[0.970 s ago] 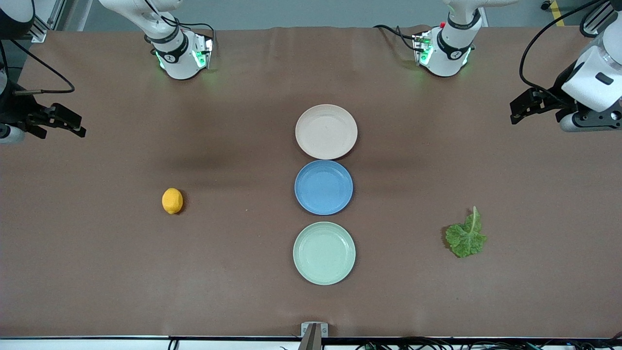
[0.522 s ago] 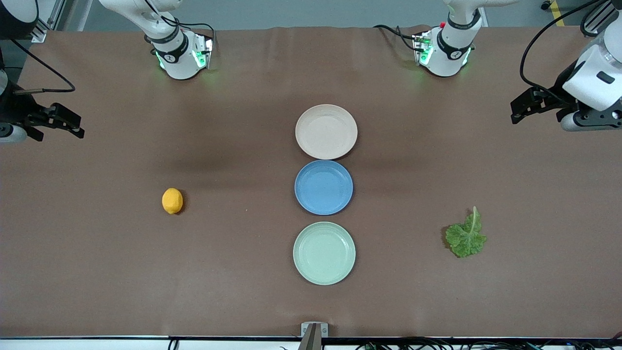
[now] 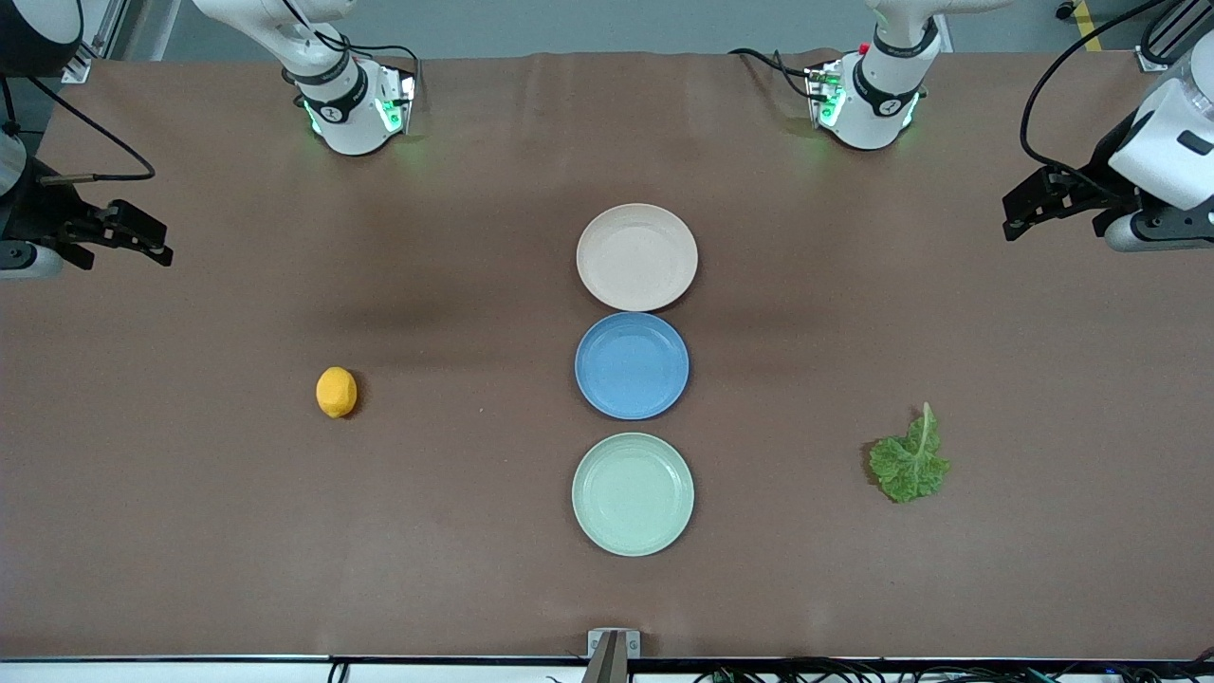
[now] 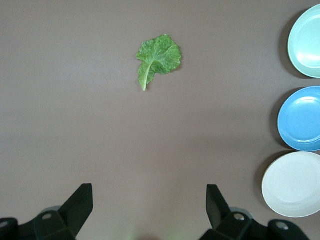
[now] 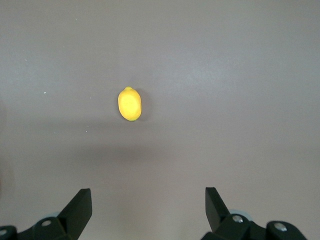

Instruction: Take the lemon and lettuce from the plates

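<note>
1. One lemon [image 3: 336, 392] lay on the bare table [image 3: 474, 588] toward the right arm's end, at about 9 o'clock from the blue plate [image 3: 632, 365], well apart from every plate. Probably already lifted off and set down.
2. One lettuce [image 3: 909, 463] leaf lay flat on the table toward the left arm's end, at about 4 o'clock from the blue plate, also off any plate.
3. Three plates sat in a touching row mid-table: beige-pink plate [image 3: 636, 256] at 12 o'clock from the blue, mint green plate [image 3: 633, 493] at 6 o'clock, nearest the front camera. All three empty, so the task looked done.
4. Right gripper [image 3: 128, 235] hung over the table edge at its own end, jaws spread, holding nothing; its wrist view looked down on the lemon.
5. Left gripper [image 3: 1039, 202] hung over its own end, jaws spread wide, empty; lettuce and all three plates showed in its wrist view.
</note>
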